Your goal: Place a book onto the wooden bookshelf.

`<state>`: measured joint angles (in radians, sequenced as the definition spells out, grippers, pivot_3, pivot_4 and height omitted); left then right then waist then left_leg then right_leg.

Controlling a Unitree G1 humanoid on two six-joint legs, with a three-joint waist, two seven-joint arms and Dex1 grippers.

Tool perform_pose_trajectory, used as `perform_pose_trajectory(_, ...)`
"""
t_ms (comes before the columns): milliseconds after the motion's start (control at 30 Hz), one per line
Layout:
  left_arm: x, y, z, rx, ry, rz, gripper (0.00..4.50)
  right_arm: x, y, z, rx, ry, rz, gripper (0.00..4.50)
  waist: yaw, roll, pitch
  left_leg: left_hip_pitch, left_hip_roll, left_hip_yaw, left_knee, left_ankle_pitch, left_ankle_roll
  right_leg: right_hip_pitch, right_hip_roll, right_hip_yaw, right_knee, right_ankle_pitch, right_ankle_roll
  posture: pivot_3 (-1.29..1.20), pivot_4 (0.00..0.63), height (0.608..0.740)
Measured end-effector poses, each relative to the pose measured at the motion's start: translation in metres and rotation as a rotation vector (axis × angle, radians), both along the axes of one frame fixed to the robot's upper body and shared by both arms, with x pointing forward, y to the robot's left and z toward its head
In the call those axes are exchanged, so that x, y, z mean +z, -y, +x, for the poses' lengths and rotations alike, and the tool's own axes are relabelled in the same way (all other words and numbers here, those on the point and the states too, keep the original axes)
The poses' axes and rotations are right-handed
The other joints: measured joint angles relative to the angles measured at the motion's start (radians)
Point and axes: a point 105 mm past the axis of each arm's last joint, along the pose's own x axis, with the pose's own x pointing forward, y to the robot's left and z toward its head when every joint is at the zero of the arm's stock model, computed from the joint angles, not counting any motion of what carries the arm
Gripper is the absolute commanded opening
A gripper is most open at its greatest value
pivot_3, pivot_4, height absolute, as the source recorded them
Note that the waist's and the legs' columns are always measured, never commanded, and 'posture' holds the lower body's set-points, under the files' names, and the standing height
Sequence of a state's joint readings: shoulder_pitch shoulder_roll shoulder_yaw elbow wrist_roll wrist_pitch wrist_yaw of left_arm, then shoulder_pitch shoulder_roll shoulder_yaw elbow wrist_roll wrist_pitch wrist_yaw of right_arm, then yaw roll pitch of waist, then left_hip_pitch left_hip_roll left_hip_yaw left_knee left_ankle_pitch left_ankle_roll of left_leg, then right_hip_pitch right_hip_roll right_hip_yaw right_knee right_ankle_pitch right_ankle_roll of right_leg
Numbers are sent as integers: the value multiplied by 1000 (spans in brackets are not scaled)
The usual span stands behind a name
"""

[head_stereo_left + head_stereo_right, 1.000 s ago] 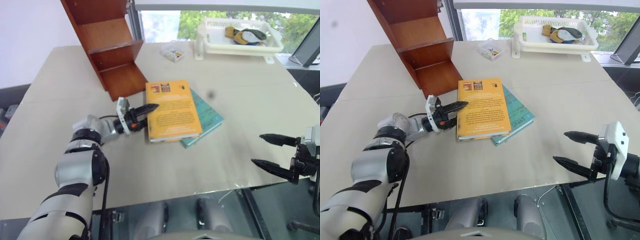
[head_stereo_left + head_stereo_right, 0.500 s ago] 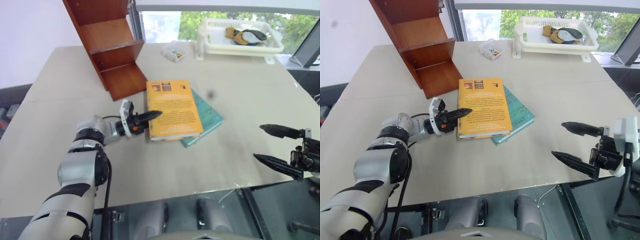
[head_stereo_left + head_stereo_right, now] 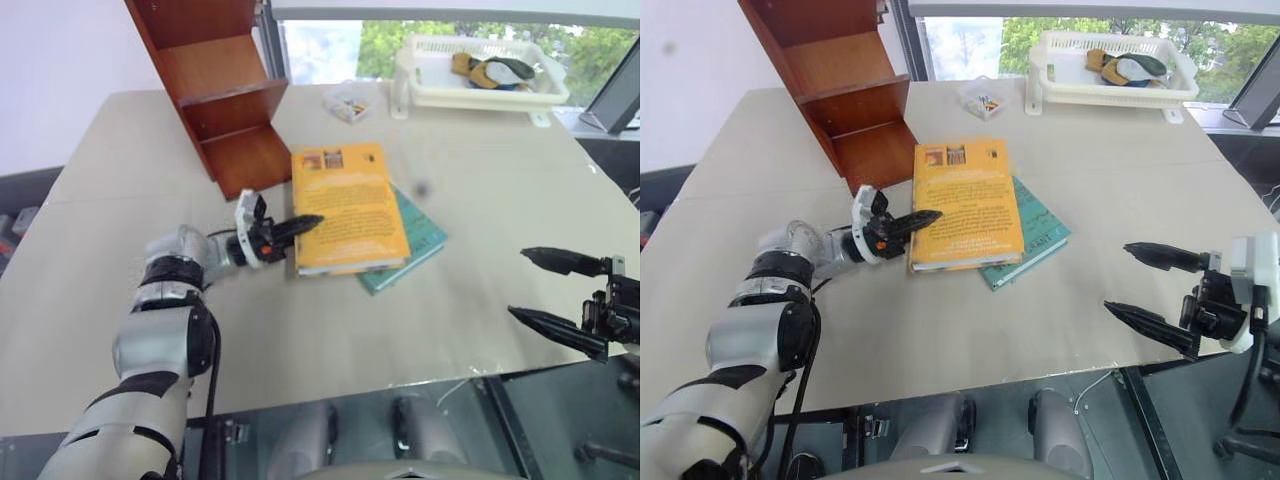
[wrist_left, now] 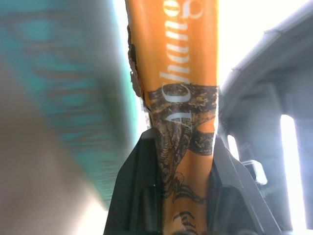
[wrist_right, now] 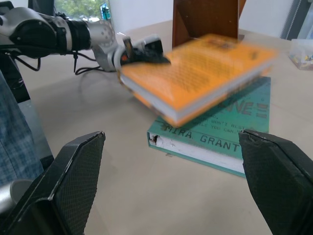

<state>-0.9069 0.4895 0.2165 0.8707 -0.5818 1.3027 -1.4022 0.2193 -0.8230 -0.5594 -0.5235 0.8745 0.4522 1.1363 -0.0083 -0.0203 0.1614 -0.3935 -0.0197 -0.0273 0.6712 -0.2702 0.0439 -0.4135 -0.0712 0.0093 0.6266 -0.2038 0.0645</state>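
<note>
half done at best: left gripper (image 3: 902, 222) clamps the orange-yellow book (image 3: 965, 200) by its spine, one edge tipped off the teal book (image 3: 1035, 235), just beside the wooden bookshelf (image 3: 845, 95) but not yet on it; right gripper (image 3: 1150, 292) gapes empty.

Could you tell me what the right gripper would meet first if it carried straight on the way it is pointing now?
Most likely the orange book, held up off the table at one edge by the left gripper. The open right gripper points across bare table toward it, with the teal book lying just beneath. Depth is hard to judge, so it might strike the teal one.

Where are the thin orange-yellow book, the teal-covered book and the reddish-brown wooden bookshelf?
thin orange-yellow book (image 3: 352, 205): left eye view, middle of its cover.
teal-covered book (image 3: 424, 238): left eye view, exposed cover corner.
reddish-brown wooden bookshelf (image 3: 232, 103): left eye view, middle shelf board.
</note>
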Motion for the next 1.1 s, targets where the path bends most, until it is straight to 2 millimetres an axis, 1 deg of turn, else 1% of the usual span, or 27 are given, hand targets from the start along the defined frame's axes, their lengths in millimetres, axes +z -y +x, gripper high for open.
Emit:
perform_pose_trajectory(33, 4, 1, -1, -8, 15, -10, 484, 0, 1, 0, -2, -2, 0, 4500, 0, 0, 0, 0, 0, 0, 0, 0, 0, 0, 0, 0, 0, 0, 0, 0, 150, 740)
perform_pose_trajectory(67, 12, 3, -4, -25, 53, -17, 484, -1, 1, 1, -2, -3, 0, 4500, 1, 0, 0, 0, 0, 0, 0, 0, 0, 0, 0, 0, 0, 0, 0, 0, 150, 740)
perform_pose_trajectory(100, 26, 13, -12, -57, 157, -10, 484, -1, 3, 2, -3, -6, 2, 4500, 5, 0, 0, 0, 0, -1, 0, 1, -1, 0, -1, 0, -1, 0, 0, 0, 150, 740)
perform_pose_trajectory(133, 28, 14, -13, -60, 170, -8, 484, -1, 3, 2, -3, -6, 3, 4500, 5, 0, 0, -1, 0, 0, 0, 1, -1, 0, -1, 0, -1, 0, 0, 0, 150, 740)
perform_pose_trajectory(167, 36, 23, -17, -57, 257, 9, 484, -1, 4, 4, -2, -6, 7, 4500, 7, 0, 0, -1, 0, -1, 0, 1, -2, 0, -1, 0, -1, 0, 0, 0, 150, 740)
perform_pose_trajectory(200, 39, 27, -18, -58, 284, 11, 484, -1, 6, 5, -4, -7, 9, 4500, 10, 0, 0, -1, 0, -1, 0, 1, -2, 0, -2, 0, -1, 0, 0, 0, 150, 740)
perform_pose_trajectory(233, 47, 38, -16, -28, 363, 27, 484, 0, 9, 7, -9, -7, 20, 4500, 18, 0, 0, -1, 0, -1, 1, 1, -2, 0, -2, 1, -1, 0, 0, 0, 150, 740)
perform_pose_trajectory(267, 53, 44, -15, -13, 403, 31, 484, 1, 11, 10, -15, -4, 27, 4500, 22, 0, 0, -1, 0, -1, 1, 1, -2, 0, -3, 2, -1, 0, 0, 0, 150, 740)
perform_pose_trajectory(300, 68, 55, -11, 41, 504, 60, 484, 2, 16, 13, -22, 1, 38, 4500, 26, -1, 1, -2, -1, -1, 1, 1, -2, 0, -3, 2, -1, 0, 0, 0, 150, 740)
perform_pose_trajectory(367, 95, 63, -8, 104, 655, 93, 484, 3, 18, 16, -22, 2, 45, 4500, 27, -1, 1, -2, -1, -2, 1, 1, -3, 0, -2, 2, -2, 0, -1, 0, 150, 740)
perform_pose_trajectory(400, 114, 67, -9, 141, 772, 127, 484, 2, 18, 17, -17, 1, 48, 4500, 25, -1, 1, -2, -1, -2, 1, 2, -4, 0, -1, 2, -1, 0, -1, 0, 150, 740)
perform_pose_trajectory(467, 142, 78, -12, 186, 970, 192, 484, 1, 15, 21, -2, 1, 49, 4500, 24, 1, 0, 0, -1, 0, 0, 3, -6, 0, -1, 1, -1, 0, -1, 0, 150, 740)
perform_pose_trajectory(500, 146, 81, -13, 193, 1009, 210, 484, 1, 14, 21, 2, 1, 48, 4500, 23, 2, -1, 0, -1, 1, 0, 3, -6, 0, -1, 2, -1, 0, -1, 0, 150, 740)
perform_pose_trajectory(533, 148, 86, -11, 206, 1077, 264, 484, 0, 13, 23, 8, 1, 50, 4500, 22, 3, -1, 1, -2, 2, 0, 3, -5, 0, -1, 2, -1, 0, -1, 0, 150, 740)
perform_pose_trajectory(633, 143, 98, 4, 227, 1330, 543, 484, -1, 10, 27, 31, -2, 62, 4500, 23, 3, 0, 1, -3, 2, -1, 3, -5, 0, 0, 2, -2, 0, 0, 0, 150, 740)
perform_pose_trajectory(700, 144, 103, 12, 238, 1465, 671, 484, -1, 9, 30, 40, -2, 67, 4500, 23, 2, 0, 0, -3, 2, 0, 1, -2, 0, 0, 2, -3, 0, 0, 0, 150, 740)
perform_pose_trajectory(733, 145, 103, 20, 249, 1570, 790, 484, 0, 10, 32, 40, 3, 73, 4500, 23, 2, 0, 0, -3, 2, 0, 1, -2, 0, 0, 2, -3, 0, 0, 0, 150, 740)
perform_pose_trajectory(767, 147, 102, 27, 256, 1641, 889, 484, 2, 11, 34, 38, 11, 76, 4500, 23, 2, 1, 0, -5, 2, 0, 1, -2, 0, 0, 2, -4, 0, 0, 0, 150, 740)
perform_pose_trajectory(800, 152, 97, 36, 274, 1760, 1042, 484, 4, 13, 37, 37, 23, 80, 4500, 22, 1, 1, -1, -5, 2, 0, 1, -2, 0, 0, 2, -4, 0, 0, 0, 150, 740)
perform_pose_trajectory(833, 157, 91, 43, 296, 1841, 1151, 484, 5, 14, 38, 36, 26, 82, 4500, 22, 2, 1, 0, -5, 2, -1, 1, -1, 0, 1, 2, -4, 0, 0, 0, 150, 740)
perform_pose_trajectory(900, 168, 83, 50, 324, 1934, 1265, 484, 3, 15, 39, 31, 19, 83, 4500, 22, 1, 1, -1, -4, 1, -1, 0, -1, 0, 1, 0, -4, 0, 0, 0, 150, 740)
perform_pose_trajectory(967, 173, 79, 52, 340, 1966, 1313, 484, 2, 14, 39, 32, 17, 83, 4500, 22, 2, 1, -3, -4, 0, -1, 0, 0, -1, 0, 0, -4, 0, 0, 0, 150, 740)
perform_pose_trajectory(1000, 175, 77, 54, 339, 1982, 1337, 484, 2, 14, 40, 35, 17, 84, 4500, 22, 2, 1, -3, -4, 0, -1, 0, 0, -2, 0, 0, -4, 0, 0, 0, 150, 740)
perform_pose_trajectory(1100, 174, 63, 62, 303, 2039, 1488, 484, 2, 10, 43, 49, 22, 87, 4500, 22, 2, 1, -3, -5, 1, 0, 0, 1, -2, 0, 0, -3, 0, 0, 0, 150, 740)
